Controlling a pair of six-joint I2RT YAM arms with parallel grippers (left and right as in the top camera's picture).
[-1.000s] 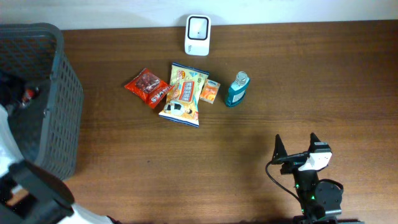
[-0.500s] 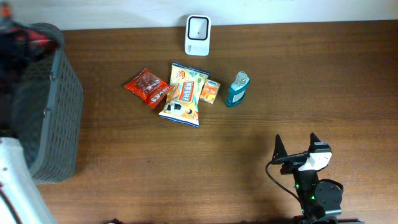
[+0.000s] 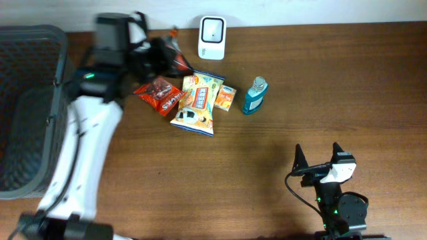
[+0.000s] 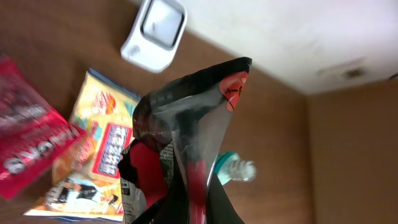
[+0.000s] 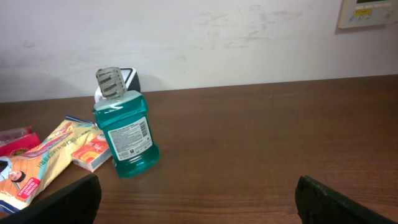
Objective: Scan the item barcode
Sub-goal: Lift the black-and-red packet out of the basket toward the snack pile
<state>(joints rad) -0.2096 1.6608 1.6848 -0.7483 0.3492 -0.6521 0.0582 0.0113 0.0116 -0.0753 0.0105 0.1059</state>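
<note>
Near edge: right gripper spread wide, empty, over the brown wood table. Mid-table: snack bags and a teal bottle; grey basket at left. Far edge: left gripper clamped on a dark red packet, lifted just beside the white scanner; scuffed off-white wall behind.
</note>
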